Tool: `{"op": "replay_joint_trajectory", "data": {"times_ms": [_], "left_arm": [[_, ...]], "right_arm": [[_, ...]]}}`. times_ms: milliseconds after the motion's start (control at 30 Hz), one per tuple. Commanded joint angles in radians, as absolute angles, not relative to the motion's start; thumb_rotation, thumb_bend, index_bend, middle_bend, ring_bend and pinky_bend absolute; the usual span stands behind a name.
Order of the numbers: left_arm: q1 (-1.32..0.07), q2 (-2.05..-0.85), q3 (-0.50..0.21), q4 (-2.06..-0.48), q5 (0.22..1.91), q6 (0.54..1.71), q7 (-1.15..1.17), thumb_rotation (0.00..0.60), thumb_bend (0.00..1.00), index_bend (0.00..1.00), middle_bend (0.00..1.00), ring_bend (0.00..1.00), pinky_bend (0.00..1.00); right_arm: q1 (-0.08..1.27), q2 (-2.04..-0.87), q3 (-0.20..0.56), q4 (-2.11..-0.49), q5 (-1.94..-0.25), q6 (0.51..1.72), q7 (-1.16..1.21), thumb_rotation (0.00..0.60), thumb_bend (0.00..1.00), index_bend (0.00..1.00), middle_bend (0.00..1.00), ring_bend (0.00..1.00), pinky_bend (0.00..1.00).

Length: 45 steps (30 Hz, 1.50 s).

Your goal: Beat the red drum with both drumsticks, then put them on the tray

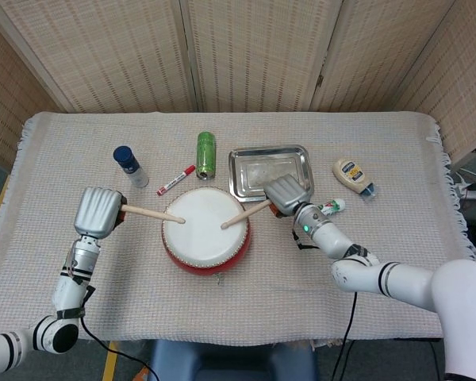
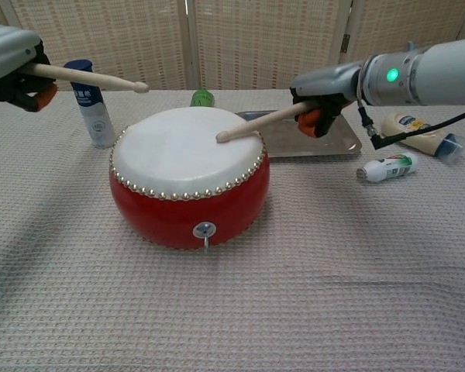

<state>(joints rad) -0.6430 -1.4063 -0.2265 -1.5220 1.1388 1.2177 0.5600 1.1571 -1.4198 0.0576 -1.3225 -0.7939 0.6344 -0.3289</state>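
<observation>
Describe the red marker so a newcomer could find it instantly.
Start at the red drum mid-table. Just behind its left edge, between the blue-capped bottle and the green can, the red marker lies flat and diagonal: thin, white-bodied, red-capped, slimmer than both.
</observation>
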Motion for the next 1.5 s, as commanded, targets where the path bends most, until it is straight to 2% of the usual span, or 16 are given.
{"op": "replay_joint_trajectory", "data": {"times_ms": [33,167,267,500,633,733,900,1000,1100,1500], "left_arm": [[-0.655,-1.456,-0.201,-1.478,1.121,1.177,0.580,0.600,0.62,1.00,1.00,1.00,1.00],[-0.675,-1.522,-0.173,-1.393,1.095,1.127,0.618,0.600,0.62,1.00,1.00,1.00,1.00],[-0.680,-1.535,-0.176,-1.365,1.076,1.117,0.633,0.600,0.62,1.00,1.00,1.00,1.00],[-0.641,-1.436,-0.231,-1.481,1.119,1.230,0.559,0.600,0.62,1.00,1.00,1.00,1.00],[-0.631,-1.403,-0.242,-1.520,1.125,1.245,0.537,0.600,0.62,1.00,1.00,1.00,1.00],[-0.636,-1.414,-0.231,-1.504,1.114,1.222,0.545,0.600,0.62,1.00,1.00,1.00,1.00],[-0.654,-1.485,-0.197,-1.430,1.091,1.163,0.563,0.600,0.62,1.00,1.00,1.00,1.00],[-0.667,-1.525,-0.175,-1.377,1.072,1.122,0.593,0.600,0.62,1.00,1.00,1.00,1.00],[-0.669,-1.537,-0.183,-1.358,1.058,1.124,0.599,0.600,0.62,1.00,1.00,1.00,1.00],[-0.595,-1.361,-0.251,-1.559,1.155,1.309,0.493,0.600,0.62,1.00,1.00,1.00,1.00]], "right_arm": [[1.129,-1.350,0.127,-1.424,-0.849,0.697,-0.250,0.600,0.82,1.00,1.00,1.00,1.00],[1.104,-1.273,0.173,-1.506,-0.900,0.716,-0.188,0.600,0.82,1.00,1.00,1.00,1.00],[1.104,-1.255,0.162,-1.510,-0.905,0.699,-0.209,0.600,0.82,1.00,1.00,1.00,1.00],[1.139,-1.362,0.072,-1.390,-0.834,0.640,-0.350,0.600,0.82,1.00,1.00,1.00,1.00],[1.157,-1.427,0.036,-1.318,-0.798,0.636,-0.421,0.600,0.82,1.00,1.00,1.00,1.00],[1.145,-1.422,0.077,-1.345,-0.805,0.670,-0.383,0.600,0.82,1.00,1.00,1.00,1.00],[1.109,-1.318,0.154,-1.471,-0.877,0.712,-0.276,0.600,0.82,1.00,1.00,1.00,1.00],[1.090,-1.264,0.181,-1.526,-0.907,0.721,-0.232,0.600,0.82,1.00,1.00,1.00,1.00],[1.083,-1.250,0.177,-1.531,-0.919,0.706,-0.221,0.600,0.82,1.00,1.00,1.00,1.00],[1.123,-1.445,0.083,-1.281,-0.856,0.592,-0.306,0.600,0.82,1.00,1.00,1.00,1.00]]}}
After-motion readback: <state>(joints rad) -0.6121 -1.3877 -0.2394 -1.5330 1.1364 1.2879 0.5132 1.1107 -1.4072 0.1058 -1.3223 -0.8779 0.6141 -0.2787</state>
